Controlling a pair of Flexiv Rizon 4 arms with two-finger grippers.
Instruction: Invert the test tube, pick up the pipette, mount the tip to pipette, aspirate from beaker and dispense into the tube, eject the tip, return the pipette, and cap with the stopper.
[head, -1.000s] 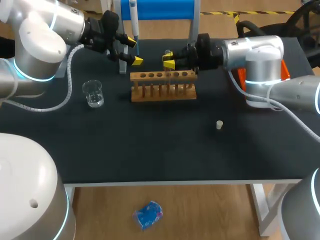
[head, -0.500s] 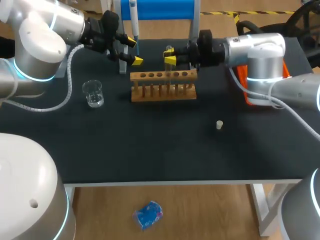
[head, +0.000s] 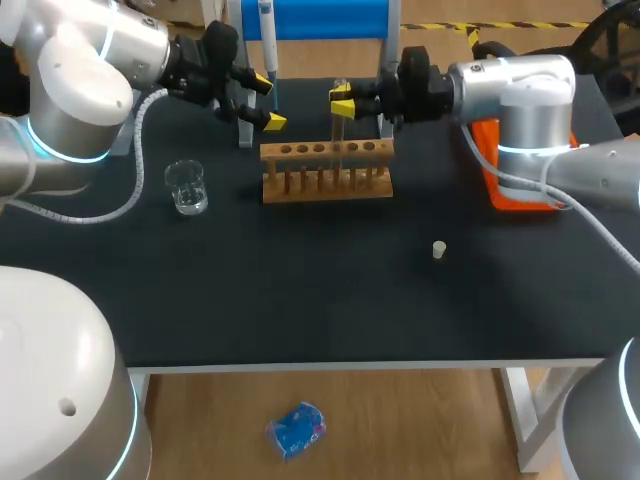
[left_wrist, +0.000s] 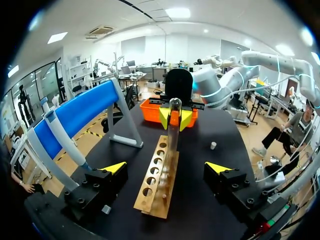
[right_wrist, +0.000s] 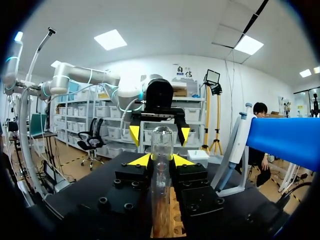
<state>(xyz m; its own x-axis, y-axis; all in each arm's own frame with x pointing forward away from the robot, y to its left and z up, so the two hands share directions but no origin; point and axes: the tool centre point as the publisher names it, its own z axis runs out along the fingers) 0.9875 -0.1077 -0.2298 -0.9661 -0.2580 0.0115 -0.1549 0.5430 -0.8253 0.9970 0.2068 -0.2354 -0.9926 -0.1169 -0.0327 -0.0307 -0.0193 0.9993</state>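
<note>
Here, with the wooden rack (head: 327, 172) as the landmark near the back middle of the dark surface (head: 320, 290), the clear glass beaker (head: 187, 187) stands upright to the rack's left, apart from it. Behind the rack's left end hangs the left hand (head: 268, 100), its two yellow-tipped fingers spread wide with nothing between them. From its own wrist view the rack runs lengthwise straight ahead of those parted fingers. Just beside this hand, further back from the rack, the pipette (head: 267, 40) hangs in its blue stand (head: 330, 18), untouched. Above the rack, a little right of its middle, the test tube (head: 340, 125) stands upright, its lower end down at the rack's top board; I cannot tell whether it sits in a hole or has come clear. The right hand (head: 341, 100) reaches in from the rack's right and is closed on the tube's upper part, one yellow tip pressing each side of the glass, as its own wrist view shows close up. In front of the rack and to its right, well apart from it, the small pale stopper (head: 438, 249) stands alone on the surface. Right of the rack, partly under the right arm, lies an orange tray (head: 515, 193).
</note>
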